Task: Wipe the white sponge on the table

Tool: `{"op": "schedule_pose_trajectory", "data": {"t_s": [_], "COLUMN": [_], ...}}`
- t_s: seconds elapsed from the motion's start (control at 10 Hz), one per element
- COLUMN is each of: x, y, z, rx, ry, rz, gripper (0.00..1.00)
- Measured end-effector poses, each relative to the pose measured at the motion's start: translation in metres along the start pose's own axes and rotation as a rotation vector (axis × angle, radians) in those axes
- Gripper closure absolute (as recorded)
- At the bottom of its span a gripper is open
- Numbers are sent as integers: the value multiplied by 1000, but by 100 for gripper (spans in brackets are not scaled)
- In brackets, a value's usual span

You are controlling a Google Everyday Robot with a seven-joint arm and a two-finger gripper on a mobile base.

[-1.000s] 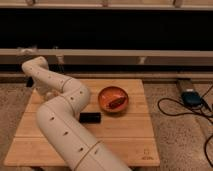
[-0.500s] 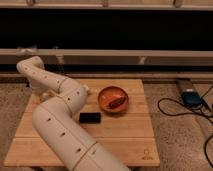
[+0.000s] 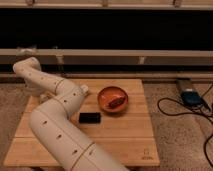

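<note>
Leftward, jaws hang over the table [image 3: 125, 135]; planks run left-right.

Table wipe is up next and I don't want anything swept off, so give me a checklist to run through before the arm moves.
1. Claw position known: ok. It sits low at the far-left corner of the table, mostly behind the arm.
2. White sponge located: cannot tell. None is plainly in view.
3. Orange bowl out of the wipe path: not ok. It stands right of centre with something dark red inside.
4. Black block out of the path: not ok. It lies flat mid-table beside the arm.
5. Blue-grey box off the table: ok. It lies on the floor to the right.
</note>
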Motion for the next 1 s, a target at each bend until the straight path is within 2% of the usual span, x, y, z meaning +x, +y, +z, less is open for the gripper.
{"op": "schedule_pose_trajectory", "data": {"t_s": [0.1, 0.4, 1.0], "x": [3, 17, 43], "y": [10, 36, 34], "z": [3, 3, -1], "rx": [-3, -6, -1], "ry": [33, 95, 145], "rz": [-26, -74, -48], "gripper": [100, 100, 100]}}
